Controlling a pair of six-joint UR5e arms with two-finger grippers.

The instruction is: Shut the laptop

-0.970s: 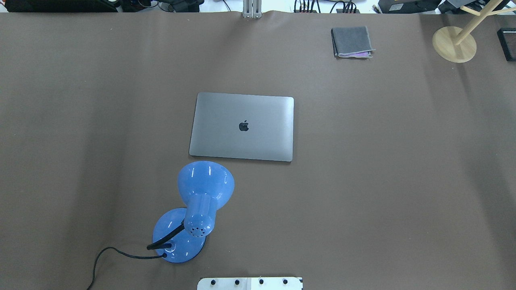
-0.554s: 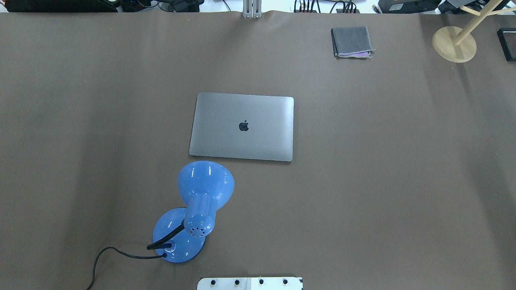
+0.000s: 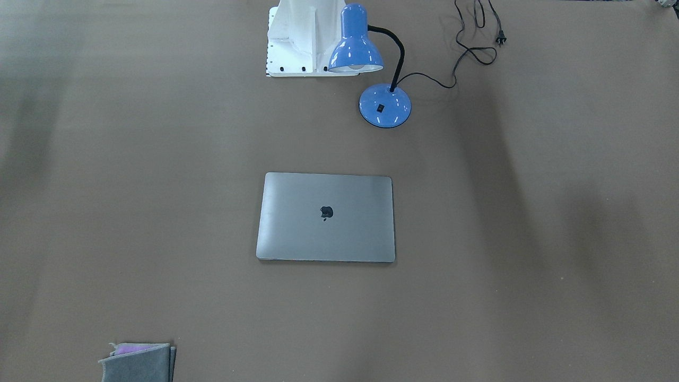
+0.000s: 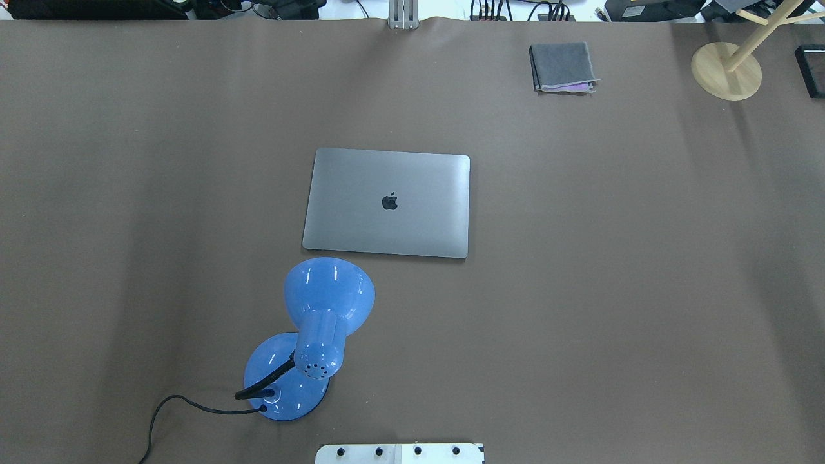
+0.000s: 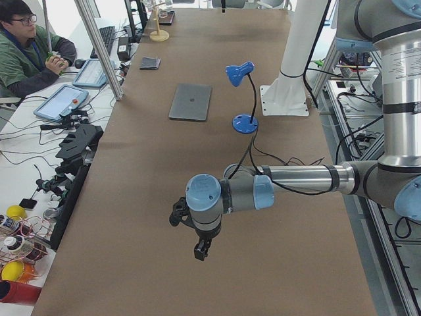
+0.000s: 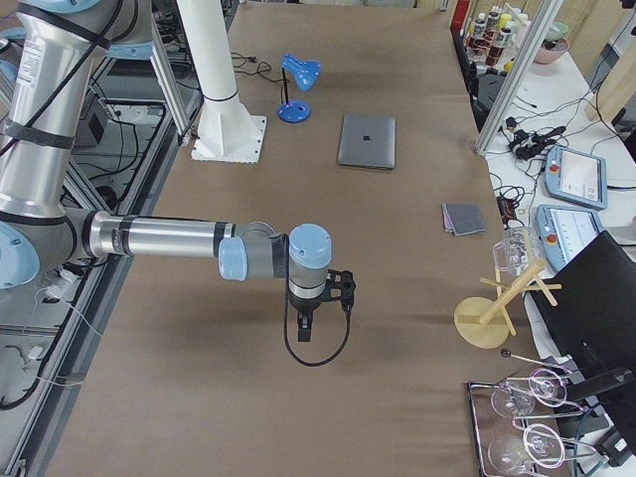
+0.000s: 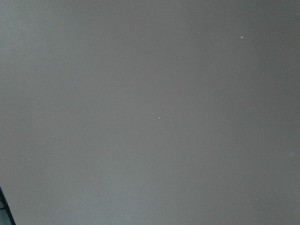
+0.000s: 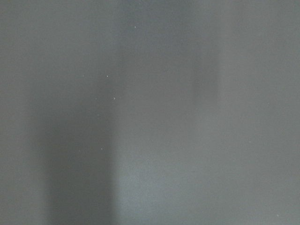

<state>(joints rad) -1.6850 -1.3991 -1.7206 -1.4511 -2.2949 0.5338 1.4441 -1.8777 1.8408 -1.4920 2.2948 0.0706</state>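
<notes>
Lying flat at the middle of the table (image 4: pixel 612 258), the laptop (image 4: pixel 387 203) shows only its grey lid and dark logo. No screen or keys are visible in either the overhead or the front-facing view, so the lid looks fully down and the task reads as done.

The laptop's long axis runs across the table, from the robot's left to its right. Its hinge and front edges cannot be told apart from above.

The left gripper (image 5: pixel 200 250) hangs over bare covering toward the table's left end, and the right gripper (image 6: pixel 305 328) does the same toward the right end. Both are well apart from the laptop, and neither is clearly nearer. They show only in the side views, so it cannot be told whether their fingers are spread or closed. Both wrist cameras see nothing but brown covering.

A blue desk lamp (image 4: pixel 325 309) stands on the left arm's side, its shade near the laptop's edge closest to the robot. Any further press would probably be easier from the right. A folded grey cloth (image 4: pixel 562 66) lies far off near the far edge.
</notes>
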